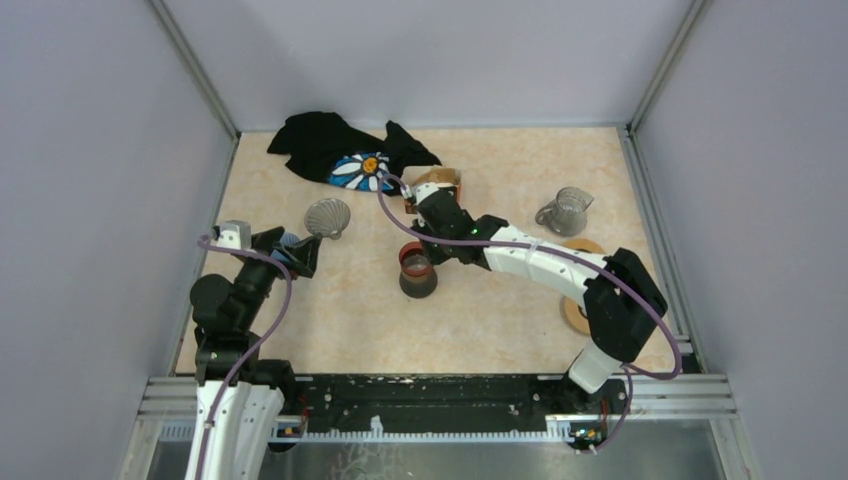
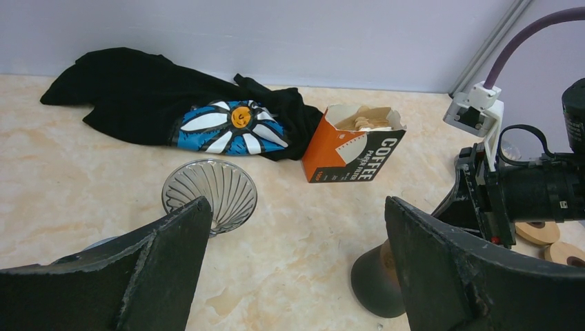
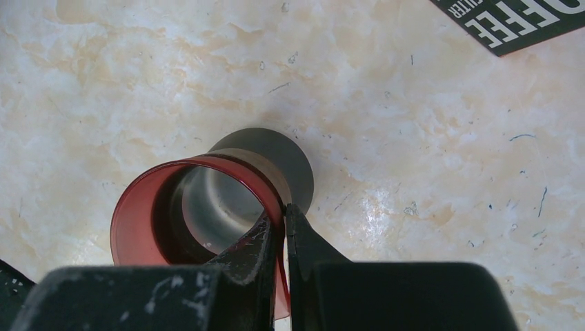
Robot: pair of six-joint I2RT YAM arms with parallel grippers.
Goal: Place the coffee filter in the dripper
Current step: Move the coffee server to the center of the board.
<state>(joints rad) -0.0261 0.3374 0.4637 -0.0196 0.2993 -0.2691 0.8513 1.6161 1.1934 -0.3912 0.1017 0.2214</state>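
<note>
Coffee filters point(image 2: 364, 118): we see them in their orange box point(image 2: 348, 155), none taken out.
Dripper point(image 2: 209, 195): red top, dark base, empty, near the box.
Left gripper point(image 2: 296, 214): spread wide, holding nothing.
Right gripper point(image 3: 281, 231): pinching the dripper's red rim.
Progress: we judge everything remains.

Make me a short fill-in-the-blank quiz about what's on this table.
The right hand pinches the rim of the ___ dripper.
The left hand is wide ___.
The orange filter box sits beside the ___ cloth.
Missing words: red; open; black.
</note>
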